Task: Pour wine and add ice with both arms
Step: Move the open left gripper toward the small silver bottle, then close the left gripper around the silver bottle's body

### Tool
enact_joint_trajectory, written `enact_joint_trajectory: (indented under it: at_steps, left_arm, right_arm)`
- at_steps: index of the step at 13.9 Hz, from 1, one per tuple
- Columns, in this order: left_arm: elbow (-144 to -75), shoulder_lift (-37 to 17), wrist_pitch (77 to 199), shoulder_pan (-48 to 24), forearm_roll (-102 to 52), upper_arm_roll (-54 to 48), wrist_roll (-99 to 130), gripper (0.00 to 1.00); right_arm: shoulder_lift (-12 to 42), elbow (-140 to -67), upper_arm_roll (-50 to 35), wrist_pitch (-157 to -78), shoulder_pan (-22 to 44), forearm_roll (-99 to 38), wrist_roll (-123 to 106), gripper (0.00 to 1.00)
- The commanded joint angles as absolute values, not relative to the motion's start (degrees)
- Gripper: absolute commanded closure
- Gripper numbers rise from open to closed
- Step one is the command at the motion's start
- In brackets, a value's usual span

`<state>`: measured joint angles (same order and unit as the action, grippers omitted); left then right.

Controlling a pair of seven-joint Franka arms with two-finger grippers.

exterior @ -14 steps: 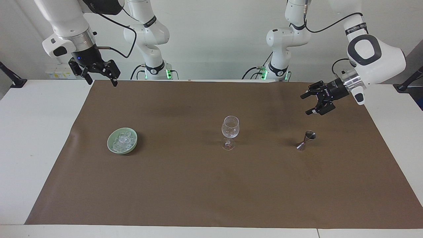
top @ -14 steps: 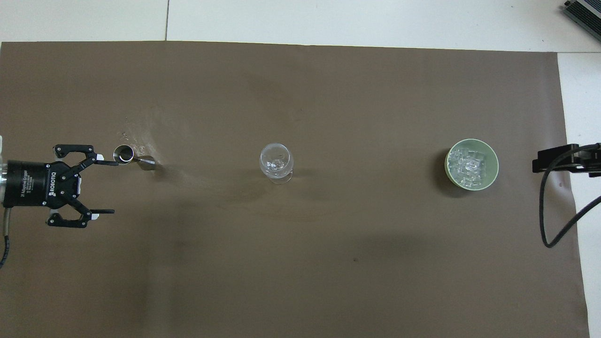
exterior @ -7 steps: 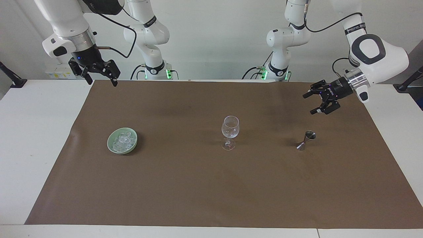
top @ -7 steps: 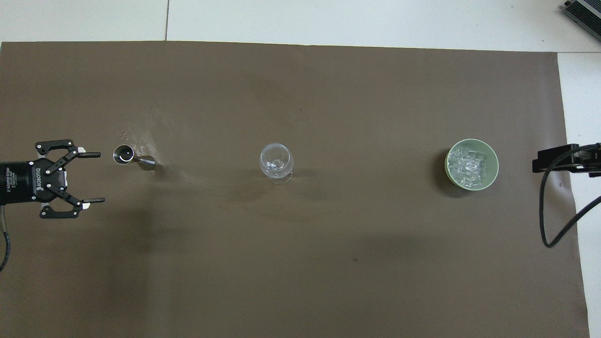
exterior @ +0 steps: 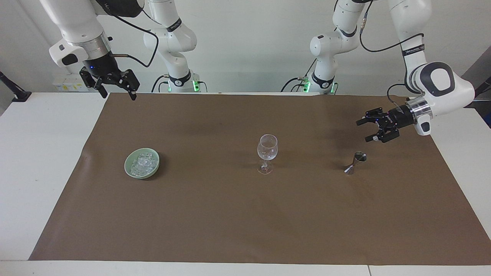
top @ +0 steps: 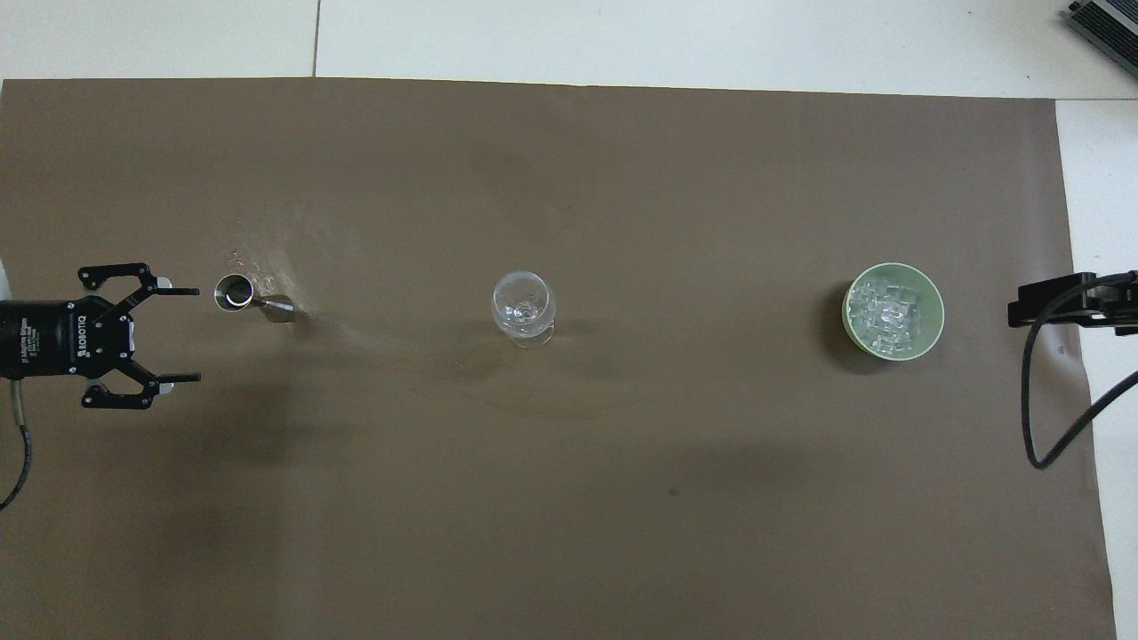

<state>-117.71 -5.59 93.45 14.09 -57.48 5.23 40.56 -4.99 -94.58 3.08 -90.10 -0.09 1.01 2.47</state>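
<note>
A clear stemmed wine glass [exterior: 267, 151] [top: 524, 307] stands mid-mat. The ice [exterior: 142, 161] [top: 889, 313] lies heaped in a green bowl [exterior: 126, 165] [top: 846, 307] toward the right arm's end. A small steel jigger [exterior: 355, 163] [top: 253, 298] stands toward the left arm's end. My left gripper [exterior: 362, 131] [top: 197, 334] is open and empty, held level above the mat beside the jigger, fingers pointing toward it, not touching. My right gripper [exterior: 119, 96] is open and empty, up over the mat's edge near its base; only part of it [top: 1049, 300] shows in the overhead view.
A brown mat [exterior: 215, 214] [top: 622, 498] covers most of the white table [exterior: 38, 161]. Pale marks [top: 267, 258] lie on the mat by the jigger. A black cable [top: 1031, 400] hangs from the right arm. Black stands [exterior: 11, 90] [exterior: 473, 96] sit at both table ends.
My left gripper has come down lower and drawn back toward the left arm's end of the table, levelling out, still open. The right arm has not moved.
</note>
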Motion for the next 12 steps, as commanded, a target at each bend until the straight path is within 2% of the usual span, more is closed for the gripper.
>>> enact_joint_trajectory:
  at_steps: [1, 3, 6, 8, 12]
  left_arm:
    - [-115.1, -9.7, 91.2, 17.4, -58.4, 4.3, 42.1, 0.0]
    - [-112.3, -13.3, 89.3, 18.6, -58.7, 4.1, 42.1, 0.0]
    - [-111.7, -15.1, 89.1, 20.2, -60.2, 4.1, 42.5, 0.0]
    - [-109.0, -19.2, 89.9, 22.2, -59.9, 2.7, 42.5, 0.0]
    - [-107.2, -21.6, 90.0, 23.2, -60.1, 2.6, 42.5, 0.0]
  right_arm:
    - [-6.0, -95.3, 2.9, -89.6, -0.4, 0.3, 1.4, 0.0]
    - [-6.0, -95.3, 2.9, -89.6, -0.4, 0.3, 1.4, 0.0]
    - [-6.0, -95.3, 2.9, -89.6, -0.4, 0.3, 1.4, 0.0]
    - [-6.0, -95.3, 2.9, -89.6, -0.4, 0.3, 1.4, 0.0]
    - [-6.0, -95.3, 2.9, -89.6, -0.4, 0.3, 1.4, 0.0]
